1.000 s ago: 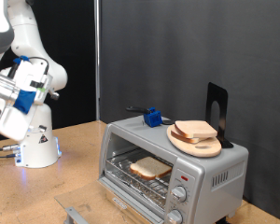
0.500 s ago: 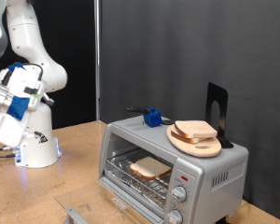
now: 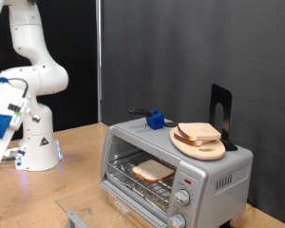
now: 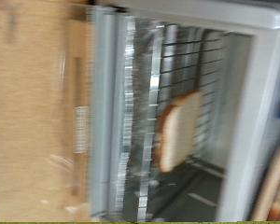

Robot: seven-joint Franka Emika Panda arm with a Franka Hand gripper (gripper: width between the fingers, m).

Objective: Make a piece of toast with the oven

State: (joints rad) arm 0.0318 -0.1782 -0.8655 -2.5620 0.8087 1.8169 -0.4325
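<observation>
The silver oven [image 3: 218, 169] stands at the exterior view's lower right with its glass door [image 3: 85, 217] folded down open. One slice of toast [image 3: 154, 170] lies flat on the wire rack inside. The wrist view is blurred by motion; it shows the oven [image 4: 261, 112], its open door [image 4: 79, 112] and the slice [image 4: 177, 131] on the rack. The arm's hand [image 3: 0, 119] is at the exterior view's far left edge, well away from the oven. Its fingers are open in front of the robot base and do not show in the wrist view. Nothing shows between them.
A round wooden board [image 3: 201, 147] with further bread slices [image 3: 199, 132] sits on top of the oven, beside a blue object [image 3: 157, 120] and a black stand [image 3: 221, 114]. Knobs [image 3: 183, 198] are on the oven front. The white robot base [image 3: 38, 147] stands on the wooden table.
The arm's hand has swung left and down, away from the oven, to the frame's left edge. The slice in the oven and the things on top have not moved.
</observation>
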